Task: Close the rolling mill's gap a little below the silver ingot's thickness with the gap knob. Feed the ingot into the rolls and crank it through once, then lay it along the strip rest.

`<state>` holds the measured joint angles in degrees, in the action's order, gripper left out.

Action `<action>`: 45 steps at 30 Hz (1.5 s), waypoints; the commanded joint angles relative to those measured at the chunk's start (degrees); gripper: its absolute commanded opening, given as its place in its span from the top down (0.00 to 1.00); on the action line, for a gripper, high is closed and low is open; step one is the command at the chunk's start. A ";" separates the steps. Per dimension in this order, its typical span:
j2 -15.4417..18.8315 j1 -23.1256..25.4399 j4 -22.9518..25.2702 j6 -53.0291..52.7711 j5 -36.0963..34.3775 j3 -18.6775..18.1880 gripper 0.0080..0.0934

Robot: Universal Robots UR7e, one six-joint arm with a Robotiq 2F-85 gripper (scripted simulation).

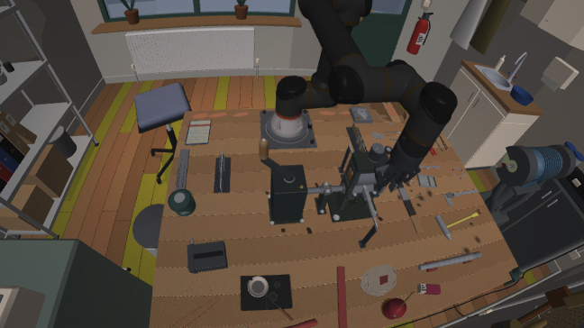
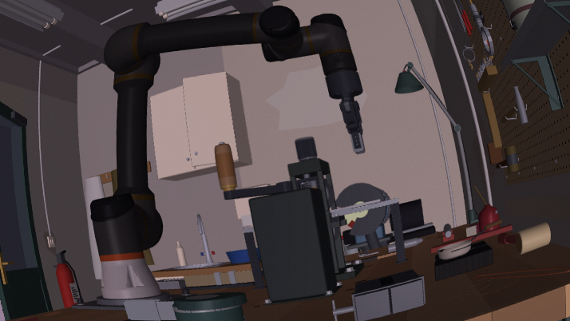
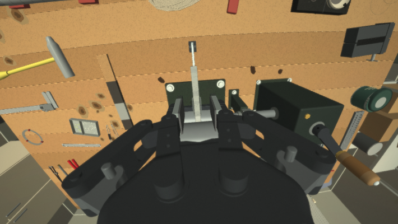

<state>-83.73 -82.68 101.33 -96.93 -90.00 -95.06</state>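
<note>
The silver ingot (image 3: 121,112) lies flat on the bench to the right of the rolling mill (image 1: 358,184), as a thin grey bar (image 1: 408,200). The mill's dark gap knob (image 2: 305,148) stands on top of its frame. My gripper (image 2: 358,143) hangs in the air above and to the right of the knob, pointing down. It is partly open and holds nothing. In the wrist camera the gripper (image 3: 196,112) looks down over the mill's base and the strip rest (image 3: 194,72). The crank with the wooden handle (image 2: 225,167) sticks up from the dark gearbox (image 1: 288,193).
A green tin (image 1: 182,201) sits at the bench's left edge. A hammer with a yellow handle (image 1: 455,223), a square (image 1: 459,194) and small tools lie right of the ingot. A bench grinder (image 1: 536,162) stands off the right edge. A dark tray (image 1: 207,256) lies nearer the front.
</note>
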 commanded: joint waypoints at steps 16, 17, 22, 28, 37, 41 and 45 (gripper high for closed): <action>4.62 0.01 15.36 -0.02 0.00 -10.54 0.65; 4.65 0.01 15.45 -0.02 0.00 -10.59 0.65; 4.69 0.02 15.56 -0.02 0.00 -10.68 0.65; 4.99 0.01 16.20 -0.03 0.00 -11.08 0.65; 5.76 0.01 17.89 -0.03 0.00 -12.03 0.65; 5.99 0.01 18.38 -0.03 0.00 -12.29 0.65; 6.06 0.01 18.54 -0.03 0.00 -12.37 0.65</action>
<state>-77.61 -82.67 119.85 -96.95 -90.00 -107.48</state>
